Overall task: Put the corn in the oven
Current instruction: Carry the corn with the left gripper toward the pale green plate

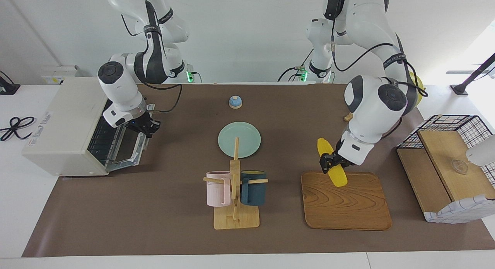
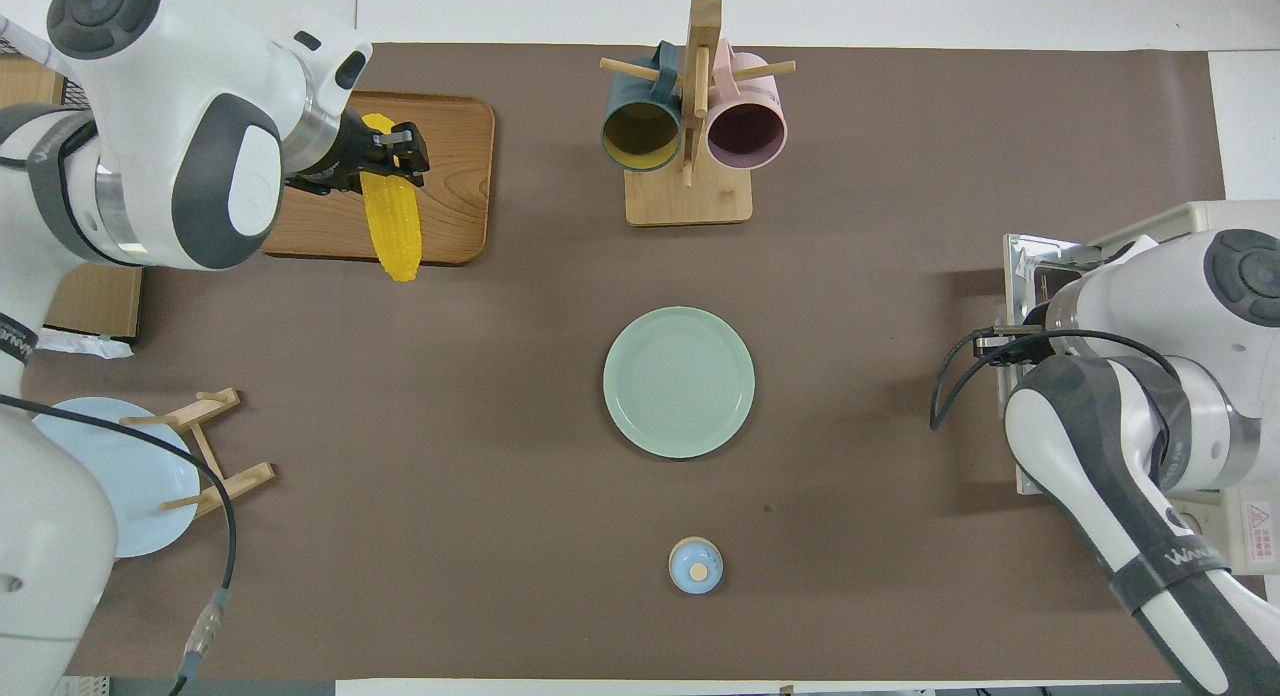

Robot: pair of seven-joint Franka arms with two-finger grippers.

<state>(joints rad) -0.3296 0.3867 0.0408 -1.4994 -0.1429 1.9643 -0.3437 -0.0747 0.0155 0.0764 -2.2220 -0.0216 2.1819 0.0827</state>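
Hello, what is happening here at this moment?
The left gripper is shut on the corn and holds it in the air over the wooden tray. The right gripper is shut on the door of the oven, which is swung down and open.

Left gripper (image 1: 327, 163) clamped on the corn (image 1: 331, 167), cob lifted clear, tilted, over the robot-side edge of the wooden tray (image 1: 345, 201). Right gripper (image 1: 144, 127) closed on the top edge of the oven (image 1: 73, 126) door, door part open and slanting down, wire rack visible inside. Green plate (image 1: 239, 139) mid tabletop (image 1: 154, 207), mug rack (image 1: 235, 195) with pink and dark blue mugs farther from robots, small blue bell (image 1: 235, 102) nearer them. Wire basket (image 1: 448, 126) at the left arm's end.
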